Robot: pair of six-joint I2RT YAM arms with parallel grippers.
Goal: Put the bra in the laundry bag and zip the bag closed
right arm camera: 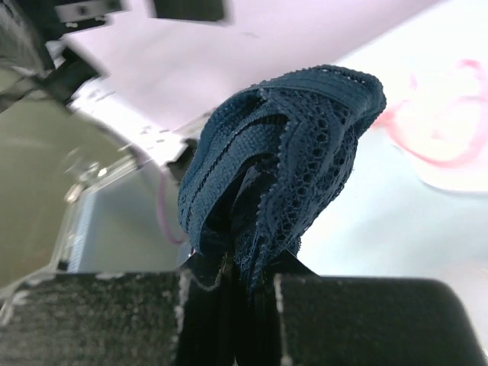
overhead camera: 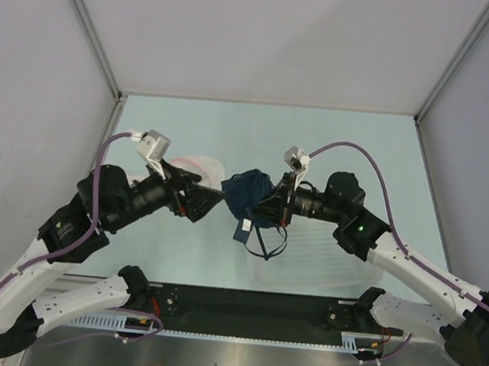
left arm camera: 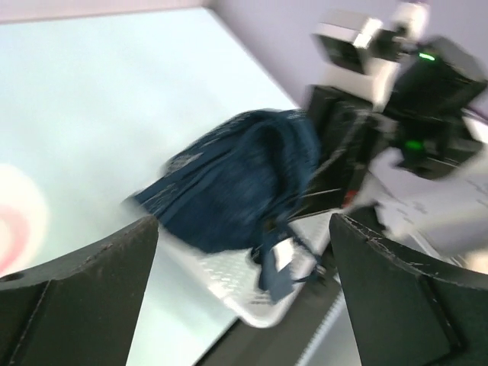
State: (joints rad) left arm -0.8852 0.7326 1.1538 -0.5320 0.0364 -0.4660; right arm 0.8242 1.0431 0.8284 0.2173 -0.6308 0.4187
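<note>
The bra [overhead camera: 248, 192] is held up off the table [overhead camera: 333, 148], in the middle, between the two arms. It is pinched tight by the right gripper [right arm camera: 245, 276], whose two fingers are squeezed together on a fold of the dark blue cloth. The cloth is bunched up in a ball above those fingers. Thin straps [overhead camera: 266, 247] and a small white tag [overhead camera: 245, 228] are seen hanging down over the white basket [overhead camera: 315, 262] with little holes. The left gripper [overhead camera: 207, 202] is pointed at the bra from the left. It is spread wide, and nothing is held between its fingers [left arm camera: 84, 290]. Whether the bra is touched by it cannot be told. The laundry bag [overhead camera: 196, 163], white with a pink rim, is seen on the table just behind the left gripper.
</note>
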